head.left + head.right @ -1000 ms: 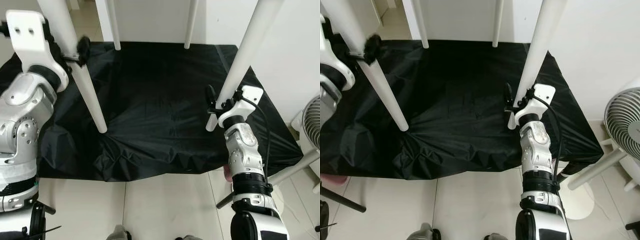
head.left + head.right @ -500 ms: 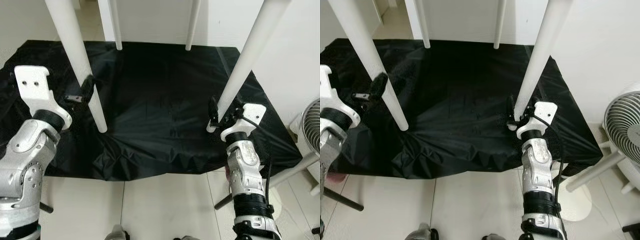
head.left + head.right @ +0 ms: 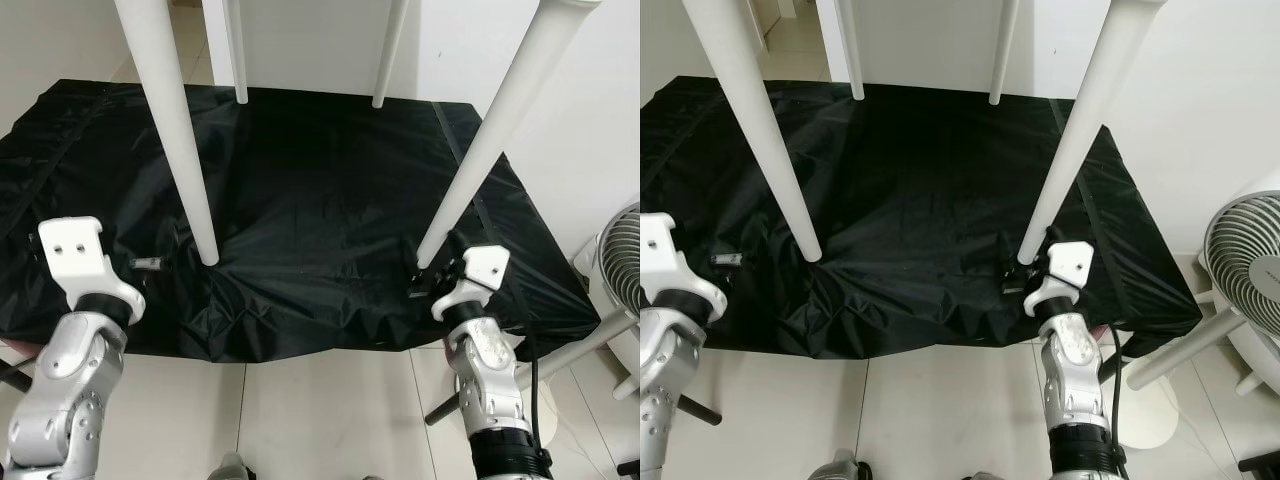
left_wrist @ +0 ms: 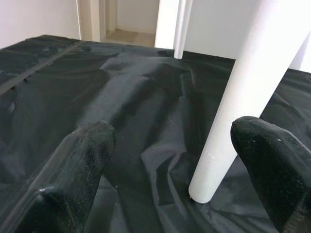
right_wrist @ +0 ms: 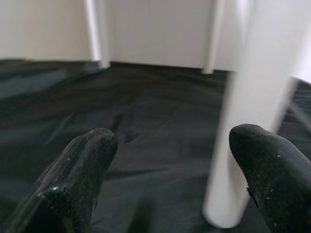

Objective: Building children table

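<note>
A white children's table stands on a black cloth (image 3: 300,200), and I look in under its top. Its front left leg (image 3: 185,150) and front right leg (image 3: 490,140) rise out of the picture, with two thin back legs (image 3: 236,60) behind. My left gripper (image 3: 150,263) hangs low near the cloth's front edge, left of the front left leg (image 4: 233,121), open and apart from it. My right gripper (image 3: 425,282) sits just before the foot of the front right leg (image 5: 248,111), open, holding nothing.
A white fan (image 3: 1250,260) on a stand is at the right, close to my right arm. White walls close the back and right. The cloth's front edge (image 3: 330,350) drops to a tiled floor (image 3: 330,410). A dark pole (image 3: 10,372) shows at bottom left.
Both grippers have come down and back from the two front legs toward the cloth's front edge. The left one was up against the front left leg a second ago and is now apart from it.
</note>
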### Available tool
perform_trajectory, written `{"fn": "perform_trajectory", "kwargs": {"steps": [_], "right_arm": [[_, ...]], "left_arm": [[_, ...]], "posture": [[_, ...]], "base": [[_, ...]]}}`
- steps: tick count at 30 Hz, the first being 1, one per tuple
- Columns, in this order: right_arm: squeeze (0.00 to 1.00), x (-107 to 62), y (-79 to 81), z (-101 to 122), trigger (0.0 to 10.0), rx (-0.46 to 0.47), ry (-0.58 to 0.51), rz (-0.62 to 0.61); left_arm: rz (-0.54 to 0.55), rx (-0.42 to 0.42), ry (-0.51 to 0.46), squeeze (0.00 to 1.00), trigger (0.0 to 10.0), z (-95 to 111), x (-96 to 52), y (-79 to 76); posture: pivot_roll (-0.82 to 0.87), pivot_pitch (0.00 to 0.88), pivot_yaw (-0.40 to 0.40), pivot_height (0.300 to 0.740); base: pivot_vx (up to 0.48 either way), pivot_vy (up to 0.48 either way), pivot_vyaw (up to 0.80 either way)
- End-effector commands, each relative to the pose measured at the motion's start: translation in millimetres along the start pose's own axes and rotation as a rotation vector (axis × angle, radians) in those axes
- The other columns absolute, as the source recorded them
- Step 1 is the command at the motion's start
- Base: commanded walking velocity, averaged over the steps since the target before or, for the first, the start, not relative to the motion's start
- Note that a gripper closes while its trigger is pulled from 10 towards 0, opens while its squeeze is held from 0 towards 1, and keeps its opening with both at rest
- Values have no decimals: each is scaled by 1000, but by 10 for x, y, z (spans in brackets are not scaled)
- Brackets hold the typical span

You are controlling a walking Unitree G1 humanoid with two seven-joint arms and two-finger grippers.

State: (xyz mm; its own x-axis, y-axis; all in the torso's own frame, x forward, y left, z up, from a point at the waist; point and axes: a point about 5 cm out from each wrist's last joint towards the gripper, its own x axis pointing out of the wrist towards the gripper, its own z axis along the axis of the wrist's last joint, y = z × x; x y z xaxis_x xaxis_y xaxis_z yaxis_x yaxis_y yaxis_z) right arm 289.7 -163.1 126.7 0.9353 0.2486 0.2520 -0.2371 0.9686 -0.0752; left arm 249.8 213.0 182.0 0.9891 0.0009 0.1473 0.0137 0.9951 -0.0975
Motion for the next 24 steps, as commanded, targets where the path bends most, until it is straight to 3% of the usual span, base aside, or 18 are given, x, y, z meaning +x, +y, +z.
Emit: {"fn": "perform_trajectory", "kwargs": {"steps": [1, 3, 4, 6, 10, 12, 16, 24], "right_arm": [[0, -97, 90, -120, 10000, -38, 34, 80], [0, -97, 90, -120, 10000, -38, 34, 80], [0, -177, 168, -194, 10000, -45, 58, 154], [0, -357, 309, -309, 10000, -60, 104, 336], [0, -492, 351, -386, 10000, -90, 146, 471], [0, -492, 351, -386, 10000, -90, 146, 471], [0, -586, 368, -501, 10000, -112, 203, 582], [0, -691, 382, -628, 10000, -106, 274, 665]], "left_arm": [[7, 23, 40, 0, 10000, -200, -79, 37], [7, 23, 40, 0, 10000, -200, -79, 37], [-2, 34, 59, 0, 10000, -350, -167, 48], [-119, 77, 108, 0, 10000, -639, -376, -51], [-277, 132, 145, 0, 10000, -830, -545, -220], [-277, 132, 145, 0, 10000, -830, -545, -220], [-395, 185, 200, 0, 10000, -1041, -662, -316], [-477, 240, 208, 0, 10000, -1156, -753, -369]], "posture": [[138, 40, -25, 740], [138, 40, -25, 740], [137, 38, -25, 740], [137, 39, -27, 740], [134, 41, -29, 740], [134, 41, -29, 740], [125, 46, -35, 740], [124, 47, -39, 740]], "base": [[0, 0, 0], [0, 0, 0], [0, 0, 0], [0, 0, 0], [0, 0, 0], [0, 0, 0], [0, 0, 0], [0, 0, 0]]}}
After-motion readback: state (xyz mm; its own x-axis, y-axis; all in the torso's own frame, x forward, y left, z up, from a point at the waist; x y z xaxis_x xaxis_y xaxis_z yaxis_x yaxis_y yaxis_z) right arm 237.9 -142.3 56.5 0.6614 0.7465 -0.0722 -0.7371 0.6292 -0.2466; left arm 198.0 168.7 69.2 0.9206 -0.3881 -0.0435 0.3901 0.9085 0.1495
